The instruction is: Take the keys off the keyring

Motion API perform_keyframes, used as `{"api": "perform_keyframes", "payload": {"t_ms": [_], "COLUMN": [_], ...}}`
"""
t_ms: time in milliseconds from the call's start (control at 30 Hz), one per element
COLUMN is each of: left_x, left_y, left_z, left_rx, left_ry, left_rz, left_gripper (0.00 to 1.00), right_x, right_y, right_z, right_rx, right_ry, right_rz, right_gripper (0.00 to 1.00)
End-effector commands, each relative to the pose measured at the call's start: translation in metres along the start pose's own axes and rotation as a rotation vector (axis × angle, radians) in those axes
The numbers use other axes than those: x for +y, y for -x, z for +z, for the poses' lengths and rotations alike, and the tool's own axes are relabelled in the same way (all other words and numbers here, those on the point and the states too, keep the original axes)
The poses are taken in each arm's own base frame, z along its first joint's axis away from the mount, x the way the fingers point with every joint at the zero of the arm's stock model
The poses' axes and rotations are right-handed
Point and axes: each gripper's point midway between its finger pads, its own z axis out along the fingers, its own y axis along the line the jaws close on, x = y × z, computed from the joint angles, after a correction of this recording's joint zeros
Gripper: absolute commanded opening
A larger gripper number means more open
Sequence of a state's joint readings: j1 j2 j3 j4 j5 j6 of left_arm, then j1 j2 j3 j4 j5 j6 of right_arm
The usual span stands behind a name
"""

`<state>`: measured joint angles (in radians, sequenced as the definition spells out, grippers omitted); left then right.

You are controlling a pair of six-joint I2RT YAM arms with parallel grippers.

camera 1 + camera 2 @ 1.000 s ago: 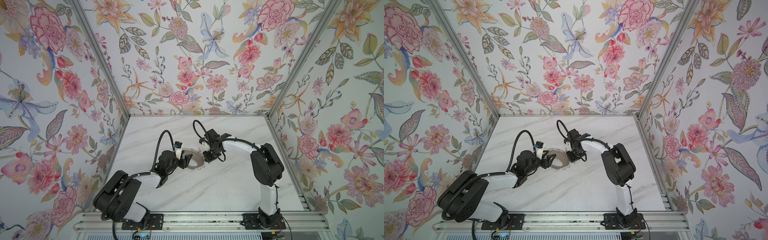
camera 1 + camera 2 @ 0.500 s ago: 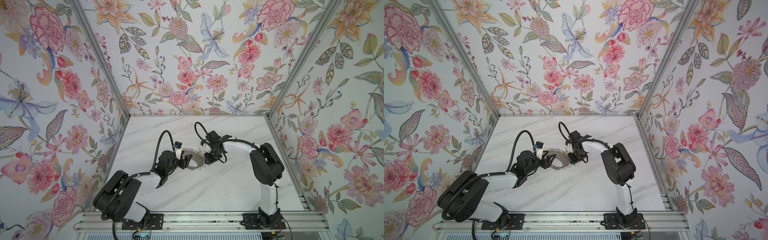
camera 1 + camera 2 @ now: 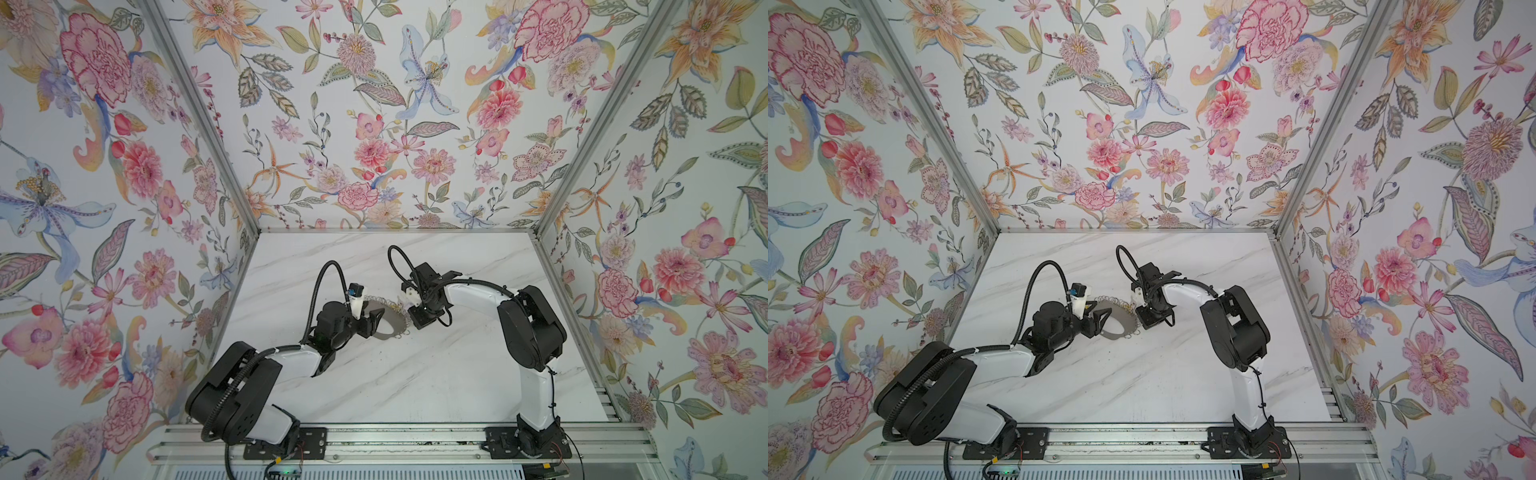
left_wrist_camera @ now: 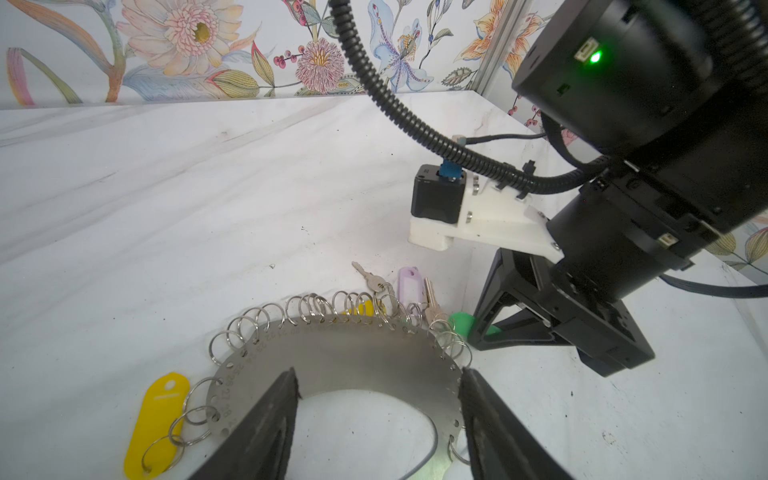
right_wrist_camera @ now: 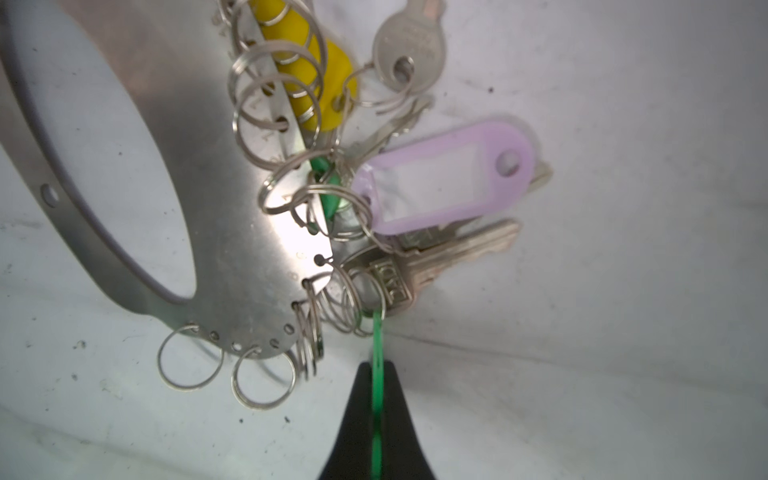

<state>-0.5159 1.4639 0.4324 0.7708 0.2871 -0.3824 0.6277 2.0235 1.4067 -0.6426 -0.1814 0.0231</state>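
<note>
The right pincer [image 5: 376, 370] nips a thin, probably slick green tag [image 5: 377, 332] edge-on. The left pincer [image 4: 377, 376] stands wide, tips above the stiff keyring [image 4: 353, 353]. The light keys [image 5: 409, 45] look tangled, so a flat grip on the tag seems safer.

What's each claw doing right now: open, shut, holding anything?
Left claw: open, jaws spread over the keyring.
Right claw: closed on a green tag, seen edge-on.
</note>
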Motion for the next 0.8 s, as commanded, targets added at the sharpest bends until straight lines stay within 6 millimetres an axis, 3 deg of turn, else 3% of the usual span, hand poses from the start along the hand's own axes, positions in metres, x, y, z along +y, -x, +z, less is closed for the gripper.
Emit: {"api": "perform_keyframes", "payload": {"t_ms": [0,267,633,667,767], "left_x": [-0.001,-0.003,-0.016,-0.018,-0.024], "left_y": [0.01,0.014,0.027,0.03,0.037], "left_z": [-0.003,-0.001,0.012,0.014,0.018], "left_rx": [-0.036,-0.046,-0.06,-0.065,-0.079], "left_ry": [-0.008,-0.024,-0.098,-0.108,-0.137], "left_rz": [-0.004,-0.007,-0.001,-0.002,0.001], "left_gripper": [0.65,0.65,0.64,0.63,0.63], "right_x": [-0.004,0.006,0.018,0.028,0.034], "right_y": [-0.001,0.022,0.039,0.039,0.039], "right_z": [-0.024,-0.085,-0.124,-0.126,-0.133], "right_rx": [-0.021,-0.127,-0.191,-0.19,-0.188], "right_ry": [-0.039,-0.07,-0.073,-0.068,-0.079], "right_rz": [-0.014,-0.075,-0.141,-0.171,-0.2], "right_gripper": [0.02,0.02,0.02,0.03,0.03]}}
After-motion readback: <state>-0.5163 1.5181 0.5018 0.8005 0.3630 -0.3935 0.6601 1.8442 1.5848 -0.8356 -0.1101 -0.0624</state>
